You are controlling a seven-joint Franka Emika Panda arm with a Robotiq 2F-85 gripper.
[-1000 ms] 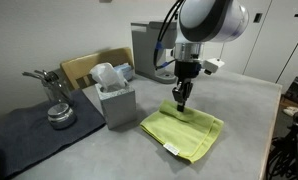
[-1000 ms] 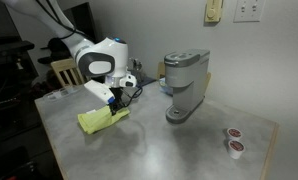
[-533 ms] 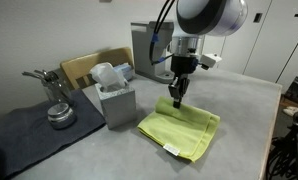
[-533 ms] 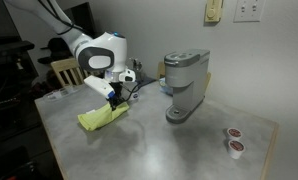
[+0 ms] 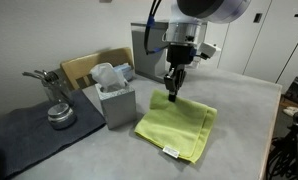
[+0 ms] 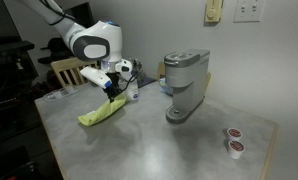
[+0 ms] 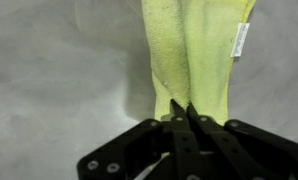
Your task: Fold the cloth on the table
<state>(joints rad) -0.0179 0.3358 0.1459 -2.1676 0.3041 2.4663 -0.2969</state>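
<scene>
Lime cloth (image 5: 179, 128) is at lower centre in an exterior view, mostly lifted off the matte light-grey tabletop (image 5: 244, 105), with its white tag (image 5: 170, 150) showing at the near edge. The upper corner is hanging raised off the surface, pinched between the jaws of the gripper (image 5: 171, 96). In the wrist view the cloth (image 7: 194, 55) is draping at top centre in two lengthwise folds.

I record my arm (image 5: 201, 10) as glossy white with rounded, bulbous joint housings (image 6: 93, 45) and dark seams, a black cable (image 5: 151, 20) alongside, and my gripper (image 7: 181, 108) as matte black, slim-fingered, its angular linkage plates (image 7: 139, 150) set with small pale screw heads (image 7: 92, 165).
</scene>
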